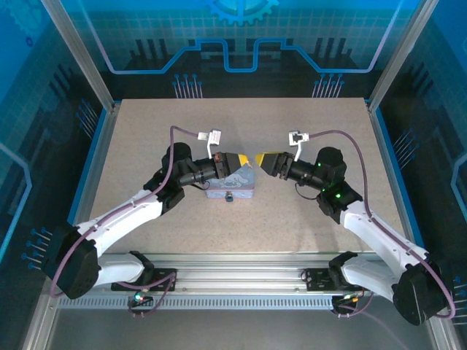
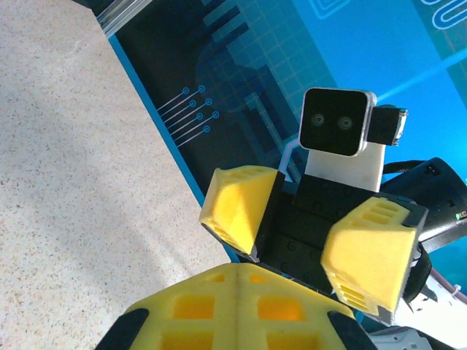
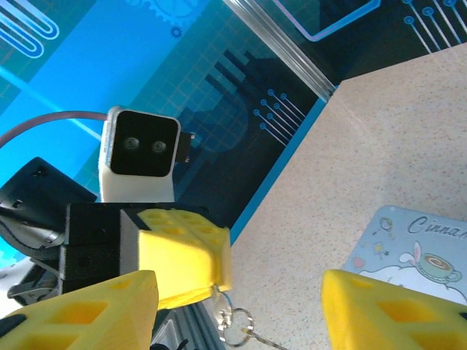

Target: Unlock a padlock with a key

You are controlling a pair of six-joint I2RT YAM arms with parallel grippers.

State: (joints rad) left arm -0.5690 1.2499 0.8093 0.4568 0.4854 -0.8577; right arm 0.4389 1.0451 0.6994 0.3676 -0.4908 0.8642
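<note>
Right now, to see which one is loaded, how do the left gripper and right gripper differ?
The left gripper is shut, with a key ring hanging from it; the right gripper is open and holds nothing. From above, the left gripper lies over the blue tin; the right gripper is beside it. Both have yellow fingers.

My left gripper [image 1: 246, 162] and right gripper [image 1: 263, 159] face tip to tip over the tin [image 1: 233, 187] at mid-tabletop [image 1: 306, 240]. The padlock [image 1: 228, 196] is at its near edge, and the key ring [image 3: 235, 321] hangs under the left.
</note>
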